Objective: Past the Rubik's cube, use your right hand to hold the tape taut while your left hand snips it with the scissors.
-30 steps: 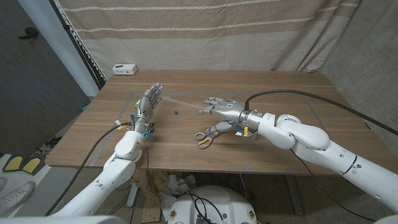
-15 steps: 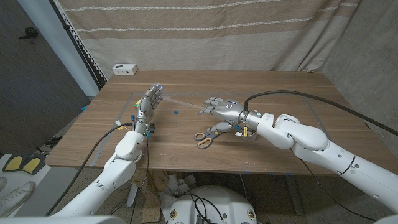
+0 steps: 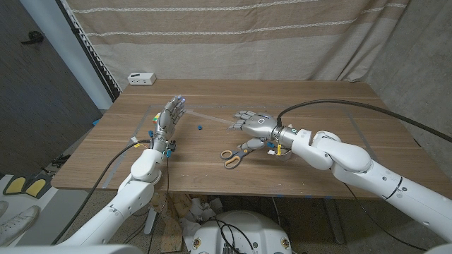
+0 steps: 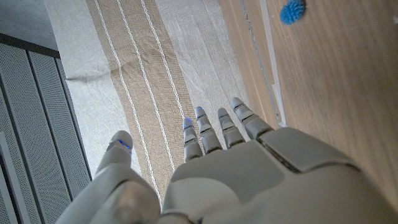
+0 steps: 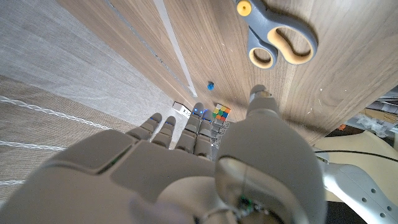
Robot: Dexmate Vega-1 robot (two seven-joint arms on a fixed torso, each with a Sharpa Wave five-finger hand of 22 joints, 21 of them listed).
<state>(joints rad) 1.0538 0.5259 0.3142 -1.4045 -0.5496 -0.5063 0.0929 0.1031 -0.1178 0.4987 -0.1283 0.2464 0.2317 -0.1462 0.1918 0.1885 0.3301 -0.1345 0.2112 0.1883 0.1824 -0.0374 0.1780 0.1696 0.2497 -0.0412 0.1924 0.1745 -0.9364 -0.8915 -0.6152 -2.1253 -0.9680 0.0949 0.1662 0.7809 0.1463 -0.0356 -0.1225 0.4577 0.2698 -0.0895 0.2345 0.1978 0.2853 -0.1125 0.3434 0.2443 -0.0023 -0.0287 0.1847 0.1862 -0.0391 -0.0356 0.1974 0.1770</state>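
- The tape [image 3: 212, 118] lies flat on the tabletop across the frame's centre; neither hand holds it.
- The scissors [image 3: 236, 153] lie on the tabletop [image 3: 318, 106] just below the right hand.
- Both hands' fingers are spread.

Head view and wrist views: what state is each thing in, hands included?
Left hand: raised upright, fingers apart, holding nothing.
Right hand: fingers stretched out above the tape, holding nothing.
Tape: a strip lying flat on the tabletop, uncut.
Scissors: lying on the table, untouched.
Rubik's cube: beside the left hand.
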